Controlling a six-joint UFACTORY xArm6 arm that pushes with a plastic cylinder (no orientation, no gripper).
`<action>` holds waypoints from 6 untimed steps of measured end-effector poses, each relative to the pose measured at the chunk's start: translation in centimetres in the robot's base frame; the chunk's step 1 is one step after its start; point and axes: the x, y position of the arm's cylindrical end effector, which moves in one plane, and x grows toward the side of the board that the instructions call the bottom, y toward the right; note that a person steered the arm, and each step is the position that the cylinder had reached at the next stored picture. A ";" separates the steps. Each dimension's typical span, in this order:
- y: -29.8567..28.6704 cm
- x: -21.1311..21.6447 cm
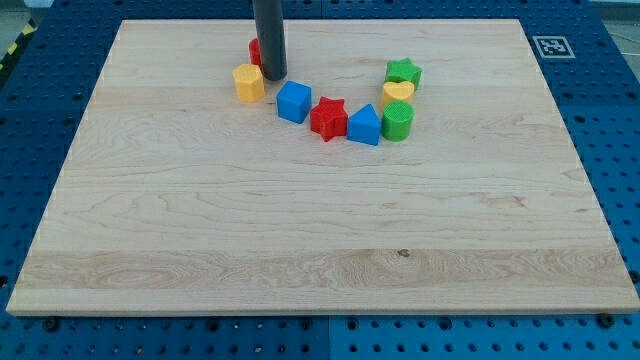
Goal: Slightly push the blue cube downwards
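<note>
The blue cube [294, 102] sits on the wooden board [320, 230] in the upper middle. My tip [274, 77] stands just up and left of the cube, a small gap apart. The rod partly hides a red block [256, 50] behind it, whose shape I cannot make out. A yellow block [248, 82] lies just left of the tip.
Right of the blue cube, in a curved row: a red star [328, 118], a blue triangular block [364, 125], a green cylinder [397, 121], a yellow heart [398, 92] and a green star [404, 71]. A fiducial marker [551, 46] sits at the board's top right corner.
</note>
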 end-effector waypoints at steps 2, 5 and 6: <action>3.0 -0.4; 3.6 4.2; 3.6 4.1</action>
